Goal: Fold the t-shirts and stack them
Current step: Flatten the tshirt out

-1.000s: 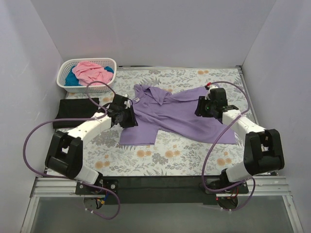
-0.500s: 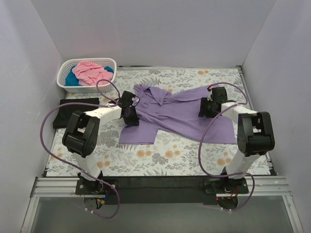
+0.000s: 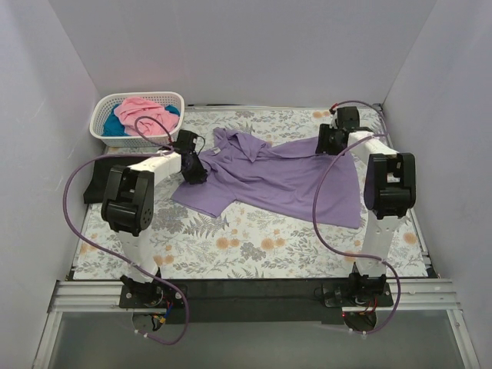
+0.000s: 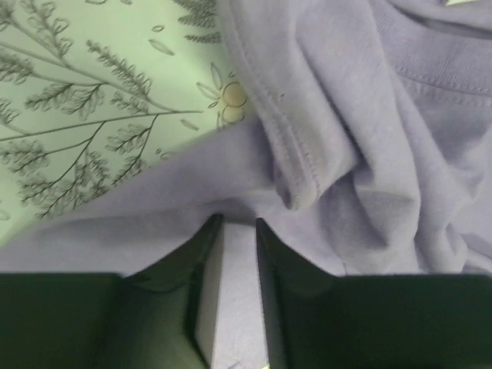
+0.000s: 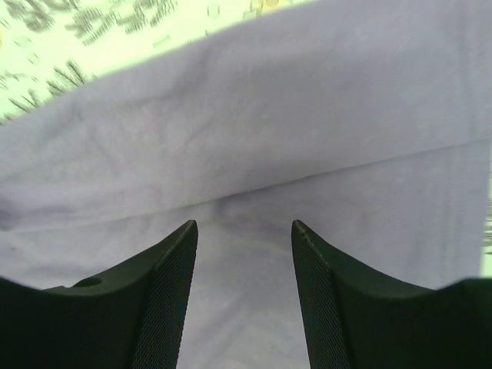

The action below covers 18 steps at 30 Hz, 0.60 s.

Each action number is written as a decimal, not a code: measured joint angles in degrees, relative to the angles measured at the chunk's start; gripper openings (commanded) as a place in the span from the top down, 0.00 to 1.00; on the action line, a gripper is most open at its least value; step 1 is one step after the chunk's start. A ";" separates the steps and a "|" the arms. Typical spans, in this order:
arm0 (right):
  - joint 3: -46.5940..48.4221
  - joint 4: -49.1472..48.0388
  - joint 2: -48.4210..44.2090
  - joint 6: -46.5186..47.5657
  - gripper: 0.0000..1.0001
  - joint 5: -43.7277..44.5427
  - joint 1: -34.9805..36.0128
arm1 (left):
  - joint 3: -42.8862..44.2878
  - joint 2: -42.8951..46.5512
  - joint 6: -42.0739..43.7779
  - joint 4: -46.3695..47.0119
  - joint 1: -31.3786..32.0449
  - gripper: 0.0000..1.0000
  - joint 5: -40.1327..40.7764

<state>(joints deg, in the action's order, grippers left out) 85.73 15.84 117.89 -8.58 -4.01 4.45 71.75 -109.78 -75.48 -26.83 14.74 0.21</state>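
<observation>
The lavender t-shirt (image 3: 277,177) lies spread across the floral cloth, collar at the back left. My left gripper (image 3: 192,165) is slightly open over its left sleeve edge; in the left wrist view the narrow jaws stand apart over purple fabric (image 4: 361,154). My right gripper (image 3: 330,142) is at the back corner of the shirt's hem; in the right wrist view lavender fabric (image 5: 254,138) fills the gap between its jaws. The black t-shirt (image 3: 96,183) lies folded at the left edge, partly behind the left arm. The pink t-shirt (image 3: 142,114) and the teal t-shirt (image 3: 114,125) lie bunched in the basket.
A white lattice basket (image 3: 173,98) stands at the back left corner. The grey-and-orange floral cloth (image 3: 246,238) covers the table. White walls close in the back and both sides. Purple cables loop beside both arms.
Both grippers have moved toward the back, and the lavender shirt has shifted to the left. Its left sleeve now lies spread out to the left and its hem sits at the right.
</observation>
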 measured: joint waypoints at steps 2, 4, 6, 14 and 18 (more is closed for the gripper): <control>2.16 1.88 -1.20 0.31 0.41 0.39 -0.39 | -0.13 0.98 0.42 -1.09 -0.20 0.69 0.70; 2.14 3.91 -4.37 0.70 0.40 1.09 -0.59 | -1.20 3.93 1.07 -2.03 -0.15 0.61 1.38; 0.72 5.66 -9.86 1.01 0.36 2.16 -0.63 | -2.99 9.11 1.64 -3.04 -0.13 0.59 2.45; -17.92 6.32 -44.11 -1.90 0.02 1.11 -1.57 | -14.88 31.36 3.58 -2.56 0.00 0.47 5.57; -27.28 6.21 -47.84 -3.34 0.02 0.50 -2.64 | -23.69 37.40 4.02 -1.38 0.00 0.38 6.19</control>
<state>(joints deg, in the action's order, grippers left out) 58.46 22.04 70.04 -11.92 -3.51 1.80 48.05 -72.38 -71.46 -28.21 14.74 6.39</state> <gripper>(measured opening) 0.983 0.579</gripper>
